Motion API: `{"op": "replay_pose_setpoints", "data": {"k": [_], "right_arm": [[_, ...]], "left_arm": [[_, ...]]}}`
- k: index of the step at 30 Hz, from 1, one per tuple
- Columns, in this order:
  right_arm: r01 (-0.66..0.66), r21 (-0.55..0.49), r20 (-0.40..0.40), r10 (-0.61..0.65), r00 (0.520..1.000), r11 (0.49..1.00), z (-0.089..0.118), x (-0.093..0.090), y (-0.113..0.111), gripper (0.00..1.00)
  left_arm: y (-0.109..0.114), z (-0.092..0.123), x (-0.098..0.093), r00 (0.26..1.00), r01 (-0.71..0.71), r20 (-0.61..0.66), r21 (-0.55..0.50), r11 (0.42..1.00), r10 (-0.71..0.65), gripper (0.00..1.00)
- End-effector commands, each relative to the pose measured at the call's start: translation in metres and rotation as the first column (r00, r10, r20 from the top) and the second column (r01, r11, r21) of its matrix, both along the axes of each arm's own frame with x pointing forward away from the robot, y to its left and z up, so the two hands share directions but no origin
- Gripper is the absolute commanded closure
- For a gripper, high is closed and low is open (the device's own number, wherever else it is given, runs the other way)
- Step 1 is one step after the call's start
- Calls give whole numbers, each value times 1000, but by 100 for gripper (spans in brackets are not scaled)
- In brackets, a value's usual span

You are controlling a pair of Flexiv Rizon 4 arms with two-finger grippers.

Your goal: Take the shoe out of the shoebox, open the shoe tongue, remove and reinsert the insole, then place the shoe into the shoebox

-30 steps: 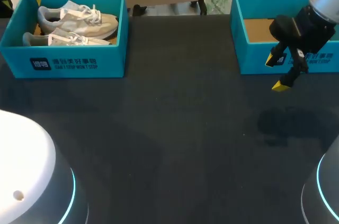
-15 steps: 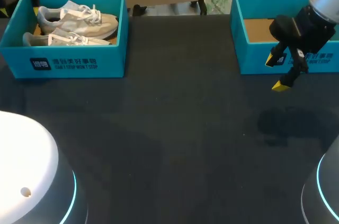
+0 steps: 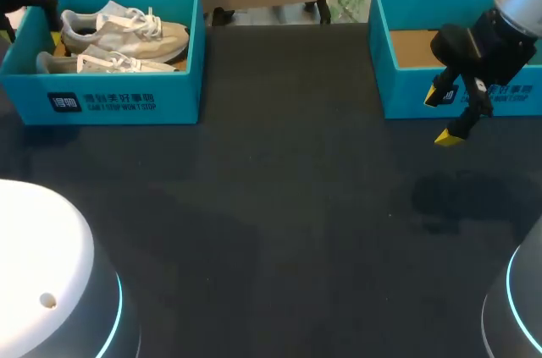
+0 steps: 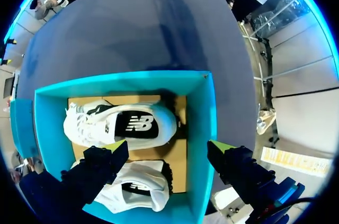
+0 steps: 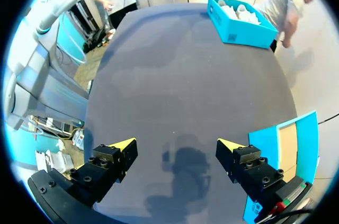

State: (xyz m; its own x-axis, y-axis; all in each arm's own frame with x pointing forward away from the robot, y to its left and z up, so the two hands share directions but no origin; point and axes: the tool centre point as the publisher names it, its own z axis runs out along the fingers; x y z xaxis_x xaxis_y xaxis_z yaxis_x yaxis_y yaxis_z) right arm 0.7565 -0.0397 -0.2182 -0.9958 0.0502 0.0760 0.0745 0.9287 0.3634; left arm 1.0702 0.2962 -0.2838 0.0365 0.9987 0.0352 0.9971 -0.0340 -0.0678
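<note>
Above the right side of the dark table (image 3: 279,206) hangs the right gripper (image 3: 440,117), its fingers spread wide and holding nothing. It sits just on the near side of a 2nd teal box (image 3: 457,91) at the far right. At the far left stands the teal shoebox (image 3: 127,104) with 2 pale sneakers side by side on its cardboard floor, a near sneaker (image 3: 106,62) and a far sneaker (image 3: 127,28). The left gripper (image 4: 168,147) hovers over this box, fingers wide apart and empty, with 1 tip above the gap between the sneakers and the other out past the box wall. Each sneaker looks light, with a soft fabric upper that will give under pressure, a firmer sole and loose laces that could snag. A pinch across the heel collar or the midfoot is probably the safest hold. The tongue sits under the lacing and the insole can be seen in the left wrist view, but how tightly it is seated is unknown. In the head view the left arm is almost wholly cut off at the far left corner, and the box's front wall hides the lower part of the near sneaker. In the left wrist view 1 finger covers part of a sneaker.
</note>
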Motion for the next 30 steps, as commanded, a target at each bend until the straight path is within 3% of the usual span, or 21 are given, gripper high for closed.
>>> {"op": "replay_pose_setpoints", "data": {"k": [1, 5, 7, 12, 15, 16, 18, 30], "right_arm": [[0, -2, 0, 0, 1000, 1000, -1, 0, 0, 0], [0, -2, 0, 0, 1000, 1000, -1, 0, 0, 0], [0, -2, 0, 0, 1000, 1000, -1, 0, 0, 0], [0, -2, 0, 0, 1000, 1000, -1, 0, 0, 0], [0, -2, 0, 0, 1000, 1000, -1, 0, 0, 0], [0, -2, 0, 0, 1000, 1000, -1, 0, 0, 0], [0, -2, 0, 0, 1000, 1000, -1, 0, 0, 0], [0, -2, 0, 0, 1000, 1000, -1, 0, 0, 0]], "left_arm": [[1, -3, -10, 999, 21, 38, -6, 1000, -21, 9], [1, -9, -14, 999, 44, 29, -13, 999, -44, 11], [1, -11, -15, 999, 46, 24, -14, 999, -46, 25], [0, -17, -17, 998, 62, 15, -16, 998, -62, 27], [-1, -22, -18, 997, 77, 9, -15, 997, -77, 38], [-2, -23, -18, 997, 79, 12, -16, 997, -78, 47], [-2, -28, -19, 996, 89, 11, -17, 996, -88, 50], [-2, -46, -26, 994, 108, 36, -3, 994, -108, 51]]}}
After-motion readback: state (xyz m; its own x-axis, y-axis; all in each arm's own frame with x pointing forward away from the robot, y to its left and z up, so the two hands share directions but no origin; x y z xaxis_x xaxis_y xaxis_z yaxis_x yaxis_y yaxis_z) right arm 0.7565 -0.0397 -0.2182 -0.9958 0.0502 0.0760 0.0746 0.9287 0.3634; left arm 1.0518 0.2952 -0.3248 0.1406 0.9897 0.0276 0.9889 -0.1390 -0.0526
